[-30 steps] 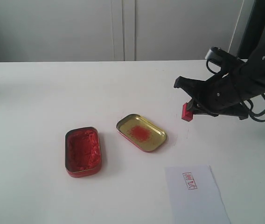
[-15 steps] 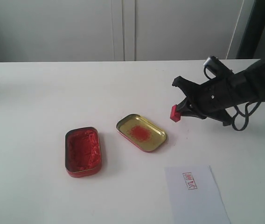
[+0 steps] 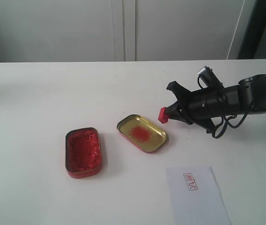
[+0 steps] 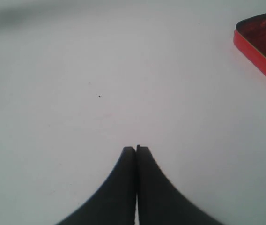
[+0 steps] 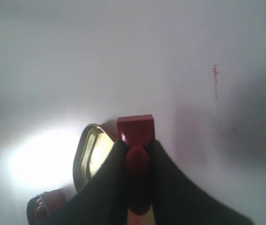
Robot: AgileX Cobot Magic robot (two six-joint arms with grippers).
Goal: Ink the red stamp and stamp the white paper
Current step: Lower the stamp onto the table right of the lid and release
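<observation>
My right gripper [image 3: 169, 112] [image 5: 136, 146] is shut on the handle of the red stamp [image 3: 162, 115] [image 5: 135, 129]. It holds the stamp in the air, just right of the gold tin lid [image 3: 142, 133] [image 5: 90, 154] with its red smear. The red ink tin [image 3: 83, 152] lies open further left; one corner of it shows in the left wrist view [image 4: 260, 37]. The white paper [image 3: 196, 196], bearing a red square mark [image 3: 190, 181], lies near the front edge, below the right arm. My left gripper [image 4: 136, 149] is shut on nothing above bare table and does not show in the exterior view.
The white table [image 3: 39, 103] carries the two tins at the middle and the paper at the front right. A faint red streak [image 5: 215, 79] marks the tabletop near the stamp. Pale cabinet doors [image 3: 123, 28] stand behind the table.
The right arm has carried the stamp leftward and lower, from beside the table's right part to the gold lid's right edge. Tins and paper have stayed put.
</observation>
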